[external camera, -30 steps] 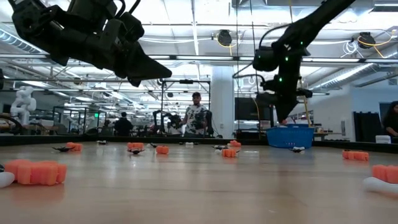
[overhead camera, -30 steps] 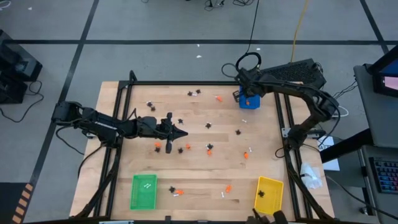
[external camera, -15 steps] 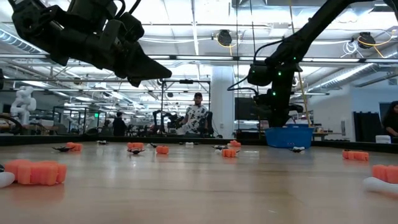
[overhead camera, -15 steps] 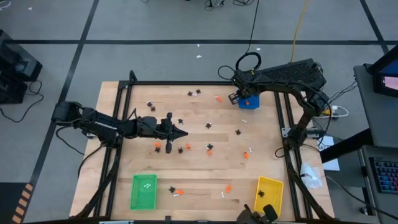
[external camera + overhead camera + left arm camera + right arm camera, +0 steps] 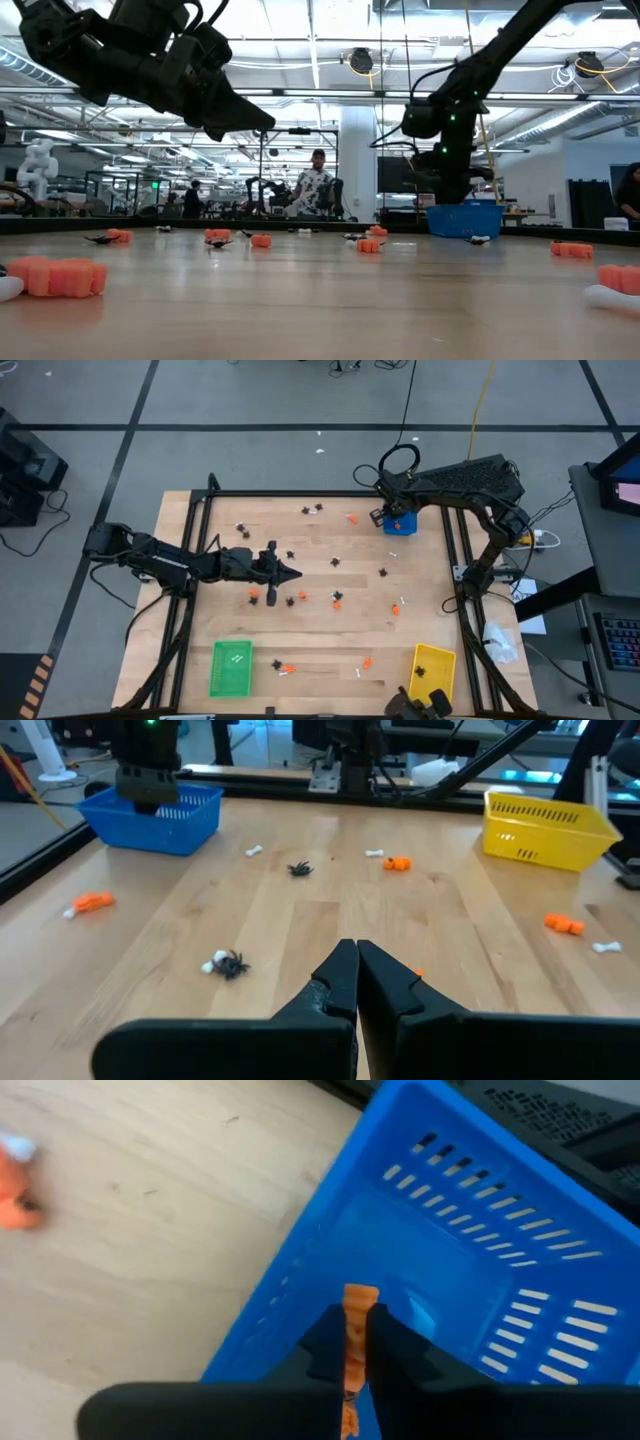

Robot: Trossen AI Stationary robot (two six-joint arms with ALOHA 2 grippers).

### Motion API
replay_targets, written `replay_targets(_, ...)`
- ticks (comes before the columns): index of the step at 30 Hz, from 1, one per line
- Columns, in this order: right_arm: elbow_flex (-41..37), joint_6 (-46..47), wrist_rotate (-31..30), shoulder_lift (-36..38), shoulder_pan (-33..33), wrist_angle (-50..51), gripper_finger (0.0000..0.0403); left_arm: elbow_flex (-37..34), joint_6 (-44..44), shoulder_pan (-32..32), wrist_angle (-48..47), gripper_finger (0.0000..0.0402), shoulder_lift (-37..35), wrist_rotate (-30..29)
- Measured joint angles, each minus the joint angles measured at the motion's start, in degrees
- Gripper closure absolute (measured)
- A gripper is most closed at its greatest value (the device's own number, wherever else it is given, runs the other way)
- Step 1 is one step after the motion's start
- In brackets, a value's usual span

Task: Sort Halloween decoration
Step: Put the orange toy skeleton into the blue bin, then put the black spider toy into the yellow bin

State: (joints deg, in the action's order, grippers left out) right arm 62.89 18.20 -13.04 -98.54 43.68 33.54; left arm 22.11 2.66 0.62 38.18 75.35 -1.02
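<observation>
Tiny Halloween trinkets lie scattered on the wooden table: orange lumps (image 5: 254,594), black spiders (image 5: 232,964) and white bones (image 5: 374,852). My right gripper (image 5: 358,1330) hangs over the blue tray (image 5: 450,1280) at the table's far right, shut on an orange trinket (image 5: 358,1305). My left gripper (image 5: 355,955) hovers shut and empty above the table's left middle (image 5: 295,573), clear of the trinkets below it. My right gripper pinches the orange trinket between its two fingertips, and the trinket's upper end (image 5: 360,1294) sticks out past them. The fingers slant steeply down from above. The trinket is lifted clear, over the near-left corner of the blue tray's inside.
A green tray (image 5: 231,667) with white pieces stands at the near left, and a yellow tray (image 5: 433,670) at the near right. A black frame rail (image 5: 300,493) runs round the table. People stand in the room beyond the far edge.
My right gripper has sunk toward the blue tray, still above the tray's rim. My left arm has kept still.
</observation>
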Motion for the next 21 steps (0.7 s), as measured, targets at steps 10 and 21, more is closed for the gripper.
replay_targets(10, 0.0, -0.8, 1.9, 0.0, 0.9, 0.5, 0.0303, 0.0, 0.0, 0.2, -1.7, 0.0398, 0.0, -1.0)
replay_targets(21, 0.8, -4.7, -0.4, 7.9, -2.2, 3.0, 0.0278, 0.0, 0.1, 0.2, -1.7, 0.0398, 0.0, -1.0)
